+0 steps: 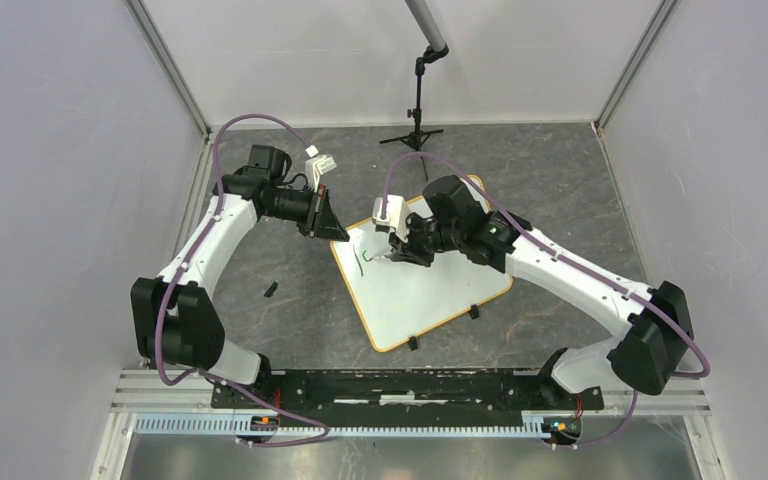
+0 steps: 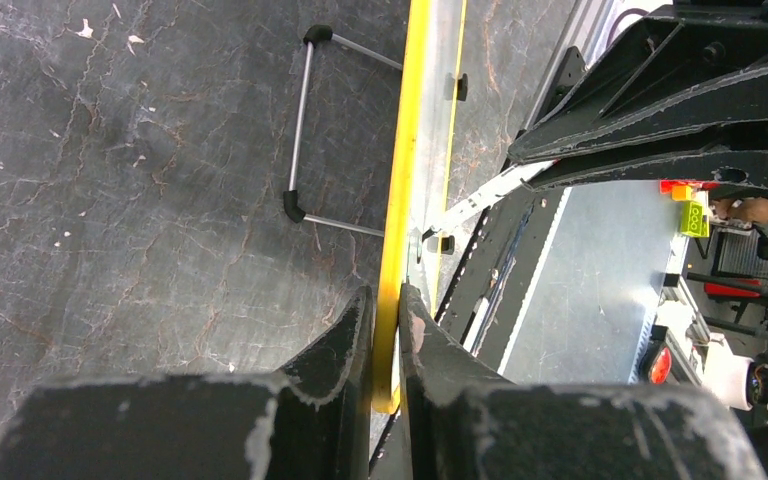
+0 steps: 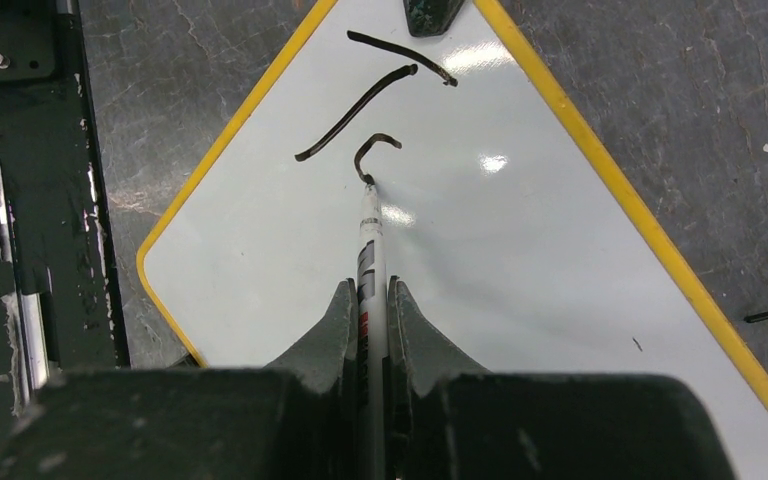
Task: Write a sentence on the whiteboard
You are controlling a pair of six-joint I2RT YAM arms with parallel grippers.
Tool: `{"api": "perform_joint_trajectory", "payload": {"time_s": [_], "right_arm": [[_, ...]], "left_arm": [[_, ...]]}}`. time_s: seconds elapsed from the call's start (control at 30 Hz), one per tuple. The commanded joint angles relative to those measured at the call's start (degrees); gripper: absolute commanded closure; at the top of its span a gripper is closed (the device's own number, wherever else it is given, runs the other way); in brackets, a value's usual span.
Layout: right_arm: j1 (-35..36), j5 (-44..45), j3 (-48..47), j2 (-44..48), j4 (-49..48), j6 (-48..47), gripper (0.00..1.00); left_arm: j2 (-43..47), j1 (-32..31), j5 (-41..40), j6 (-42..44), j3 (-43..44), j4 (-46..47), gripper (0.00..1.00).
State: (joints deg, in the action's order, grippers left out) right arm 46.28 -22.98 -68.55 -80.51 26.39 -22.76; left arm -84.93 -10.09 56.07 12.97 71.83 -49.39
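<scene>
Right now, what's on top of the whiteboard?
Three black strokes on the whiteboard, marker tip touching; right jaws hold the marker. Left jaws pinch its rim. Area under the right arm is hidden.

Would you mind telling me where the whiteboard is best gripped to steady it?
On the thin yellow rim at its left corner, coming edge-on from outside. The whiteboard is flat and thin, and the left gripper clamps it there between its jaws.

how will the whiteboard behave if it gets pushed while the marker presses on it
Likely stiff: the whiteboard lies flat with no visible sag. Probably light and apt to slide on the smooth table, which may be why the left pincer clamps its yellow rim. Its glossy face, showing glare, should let the marker glide.
</scene>
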Motion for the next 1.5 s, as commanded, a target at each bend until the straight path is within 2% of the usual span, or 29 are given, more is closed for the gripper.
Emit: {"api": "perform_joint_trajectory", "payload": {"time_s": [0.0,1.13,1.33,1.47], "right_arm": [[-0.7,3.6,-2.9,0.7,-3.0,1.0,1.0],[1.5,-1.3,-4.2,0.9,-0.9,0.9,1.0],[-1.7,-3.1,-3.8,2.7,-1.5,2.1,1.0],[-2.5,-1.1,-3.0,2.6,-1.1,1.4,1.0]], "left_arm": [[1.3,-0.1,-0.7,2.4,0.9,-0.3,0.98],[1.7,-0.1,-1.0,2.4,0.6,-0.3,0.98],[1.5,-0.1,-0.7,2.5,0.6,-0.2,0.98],[1.2,-0.1,-0.4,3.3,1.3,-1.2,0.98]]}}
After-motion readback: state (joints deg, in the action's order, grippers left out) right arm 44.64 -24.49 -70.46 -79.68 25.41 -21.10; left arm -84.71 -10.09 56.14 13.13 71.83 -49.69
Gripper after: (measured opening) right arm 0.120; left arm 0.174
